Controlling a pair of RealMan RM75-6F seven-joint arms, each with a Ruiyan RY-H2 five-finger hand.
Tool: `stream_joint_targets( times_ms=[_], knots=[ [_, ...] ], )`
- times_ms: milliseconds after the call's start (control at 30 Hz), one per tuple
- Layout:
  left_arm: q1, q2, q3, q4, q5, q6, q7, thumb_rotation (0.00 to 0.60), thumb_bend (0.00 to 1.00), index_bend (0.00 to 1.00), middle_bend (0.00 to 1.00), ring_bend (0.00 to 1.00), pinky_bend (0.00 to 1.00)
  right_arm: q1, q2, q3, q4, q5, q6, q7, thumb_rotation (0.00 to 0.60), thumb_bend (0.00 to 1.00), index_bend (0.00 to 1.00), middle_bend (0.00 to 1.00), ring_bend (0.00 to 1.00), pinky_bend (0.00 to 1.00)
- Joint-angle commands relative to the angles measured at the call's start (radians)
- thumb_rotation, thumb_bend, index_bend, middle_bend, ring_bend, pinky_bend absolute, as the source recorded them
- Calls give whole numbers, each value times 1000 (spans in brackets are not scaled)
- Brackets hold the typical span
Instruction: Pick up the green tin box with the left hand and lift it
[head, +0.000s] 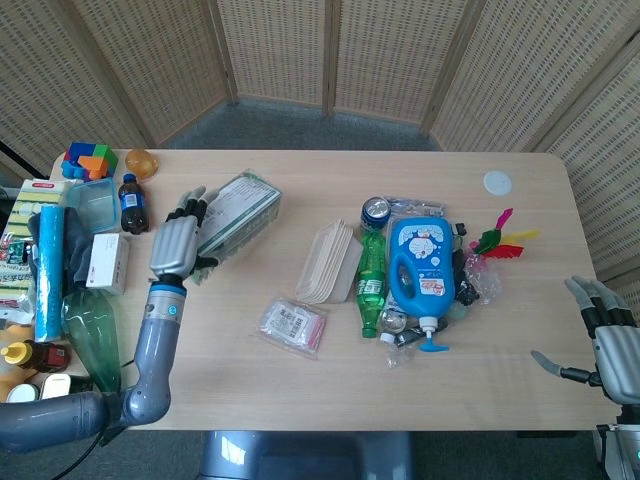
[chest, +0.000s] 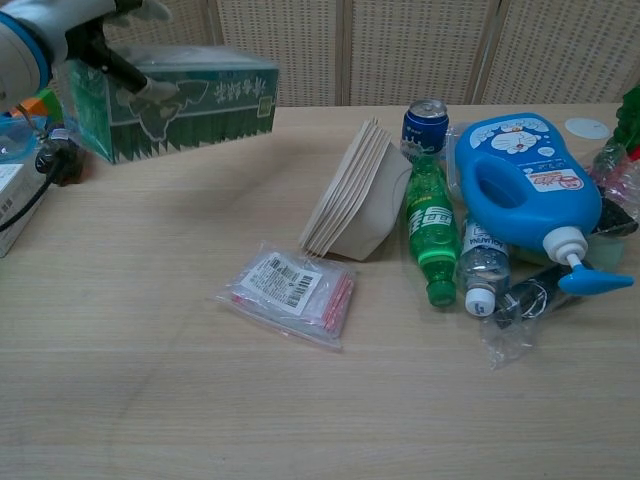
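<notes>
Gripped at one end by the left hand (head: 176, 245), the green tin box (chest: 175, 98) is held clear of the counter (chest: 200, 400), completing the lift.

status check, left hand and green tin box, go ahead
Left hand grips green tin box, box clear of table. Right hand open, off the table edge. Nothing in the way.

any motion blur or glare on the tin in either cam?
Chest view: the green tin box is slightly soft with smeared edges, and its wrap shows pale glare; the left hand is cut off at the frame's top-left. Head view: box and hand look sharp, lighting even, shadows faint.
</notes>
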Motion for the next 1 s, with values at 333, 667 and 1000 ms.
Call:
stream_joint_targets(
  times_ms=[333,667,1000],
  knots=[
    [-62,123,-106,-150,-6,22,49,600,494,81,0,14,417,-4,-1,0,4,1,5,5,355,164,0,0,0,0],
    [-119,224,-167,-256,-38,51,114,600,493,77,0,10,413,-2,-8,2,5,-6,7,9,357,163,0,0,0,0],
    [-149,237,-146,-257,-70,60,99,600,492,74,0,9,412,-9,-2,1,2,-4,15,6,355,163,0,0,0,0]
  ],
)
